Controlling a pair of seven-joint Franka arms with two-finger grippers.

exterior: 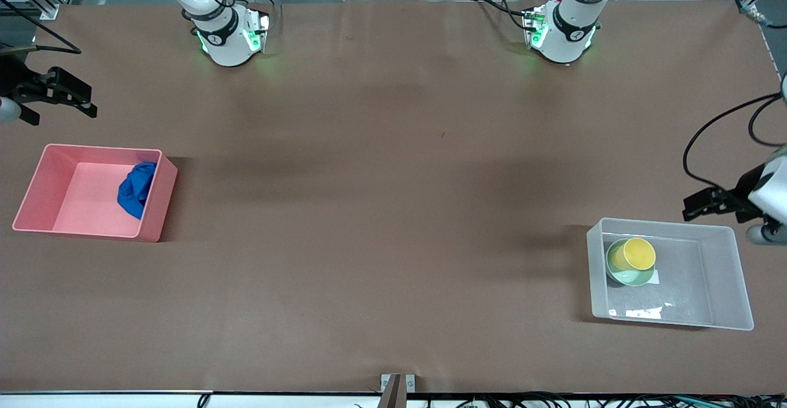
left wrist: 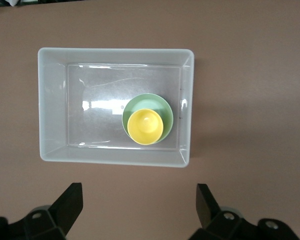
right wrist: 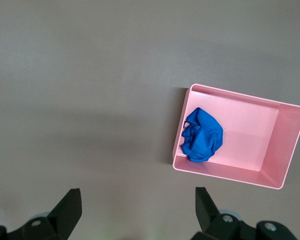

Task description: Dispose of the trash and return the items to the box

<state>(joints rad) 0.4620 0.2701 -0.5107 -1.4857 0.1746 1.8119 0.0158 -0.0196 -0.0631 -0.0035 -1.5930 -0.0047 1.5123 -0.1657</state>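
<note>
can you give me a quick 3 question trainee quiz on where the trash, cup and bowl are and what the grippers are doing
1. True or false: the blue trash lies in the pink bin.
2. What does the yellow cup sit in? A) the green bowl B) the pink bin C) the bare table
3. Fill in: the bowl rests inside the ___ box.

Key: 1 true. 2 A. 3 clear. Both the left gripper and the right gripper hang open, holding nothing.
</note>
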